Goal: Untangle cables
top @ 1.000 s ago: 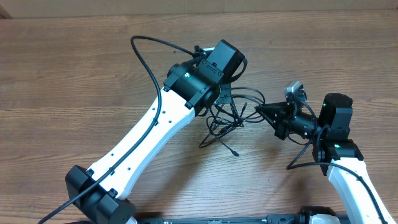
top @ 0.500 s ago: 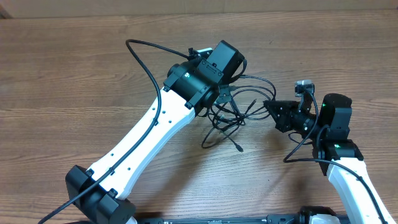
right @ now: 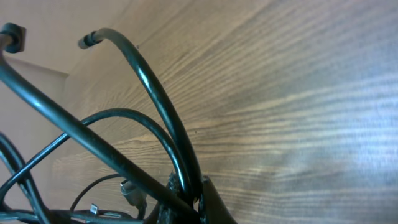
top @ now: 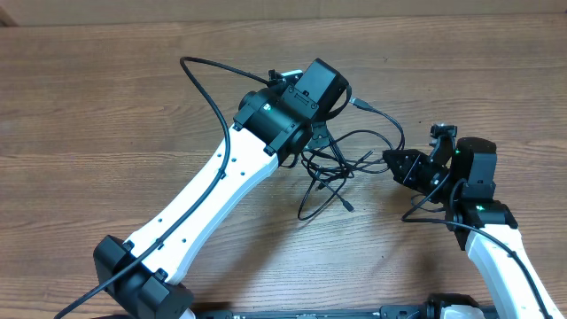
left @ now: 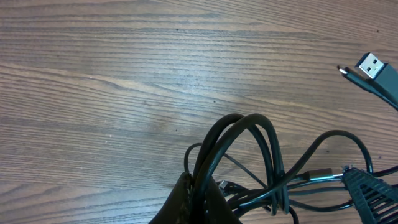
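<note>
The cables [top: 341, 168] are a bunch of thin black cords looped together, held up above the wooden table between my two grippers. My left gripper [top: 316, 135] points down into the bunch from the left, mostly hidden under its wrist. In the left wrist view it [left: 200, 186] is shut on a few arching cable loops [left: 249, 124]. My right gripper [top: 388, 159] reaches in from the right, and its wrist view shows it [right: 194, 190] shut on curved cable strands [right: 155, 87]. One strand arcs from that grip to a USB plug [top: 356, 102], which also shows in the left wrist view [left: 372, 64].
The left arm's own thick black cable [top: 208, 80] arches over the table at upper left. Another thick cable [top: 425, 213] hangs by the right arm. The table's far edge [top: 443, 16] runs along the top. Bare wood [top: 106, 133] lies to the left.
My right gripper has drawn back to the right with its strands, stretching the bunch wider. The USB plug end has swung up beside the left wrist. The loose lower loop has shifted right.
</note>
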Controlling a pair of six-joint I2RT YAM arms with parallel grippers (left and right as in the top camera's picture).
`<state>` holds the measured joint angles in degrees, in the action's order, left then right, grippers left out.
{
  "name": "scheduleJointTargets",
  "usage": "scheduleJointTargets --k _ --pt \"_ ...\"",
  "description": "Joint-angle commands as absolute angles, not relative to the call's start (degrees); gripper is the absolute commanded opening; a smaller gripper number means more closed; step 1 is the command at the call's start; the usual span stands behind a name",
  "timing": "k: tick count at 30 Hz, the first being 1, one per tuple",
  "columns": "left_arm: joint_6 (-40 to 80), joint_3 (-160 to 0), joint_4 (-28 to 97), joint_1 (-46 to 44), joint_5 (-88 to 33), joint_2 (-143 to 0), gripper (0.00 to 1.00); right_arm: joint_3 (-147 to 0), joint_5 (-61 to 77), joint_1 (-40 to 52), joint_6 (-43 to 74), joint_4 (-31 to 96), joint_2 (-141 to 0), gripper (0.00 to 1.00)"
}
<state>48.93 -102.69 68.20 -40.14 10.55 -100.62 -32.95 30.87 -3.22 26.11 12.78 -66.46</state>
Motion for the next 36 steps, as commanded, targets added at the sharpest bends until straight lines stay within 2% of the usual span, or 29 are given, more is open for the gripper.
scheduleJointTargets --k 1,3,7,12,16,20,25,32,34,35,36 --pt "47.55 -103.66 68.75 -39.77 13.54 -99.68 0.05 -33.82 26.55 -3.38 28.73 13.21 -66.57 0.04" --pt "47.46 -103.66 68.82 -39.77 13.54 -99.68 0.04 -33.82 26.41 -3.38 28.71 13.26 -66.57 0.04" --pt "44.91 -103.66 68.77 -39.79 13.52 -99.68 0.04 -33.82 26.37 -3.38 28.73 13.23 -66.57 0.31" --pt "38.46 -103.66 68.77 -39.79 13.50 -99.68 0.04 -33.82 26.09 -3.38 28.71 13.15 -66.57 0.30" --pt "32.80 -103.66 68.77 -39.79 13.39 -99.68 0.04 -33.82 26.15 -3.38 27.00 12.05 -66.57 0.60" --pt "23.14 -103.66 68.20 -39.79 9.80 -99.68 0.04 -33.82 27.70 -3.38 19.20 11.22 -66.57 0.74" --pt "11.86 -103.66 67.20 -39.79 1.89 -99.68 0.04 -33.82 36.77 -3.38 9.39 9.17 -66.57 0.86" --pt "7.05 -103.66 67.02 -39.79 -2.13 -99.68 0.04 -33.82 42.33 -3.38 5.72 8.36 -66.57 0.92" --pt "7.07 -103.66 67.02 -39.77 -2.11 -99.68 0.19 -33.82 42.33 -3.38 5.72 8.69 -66.57 0.96" --pt "7.11 -103.66 67.02 -39.79 -2.11 -99.68 0.47 -33.82 42.33 -3.38 5.72 8.80 -66.57 0.96" --pt "7.29 -103.66 67.02 -39.77 -2.07 -99.68 0.95 -33.82 42.33 -3.38 5.72 8.97 -66.57 0.98"
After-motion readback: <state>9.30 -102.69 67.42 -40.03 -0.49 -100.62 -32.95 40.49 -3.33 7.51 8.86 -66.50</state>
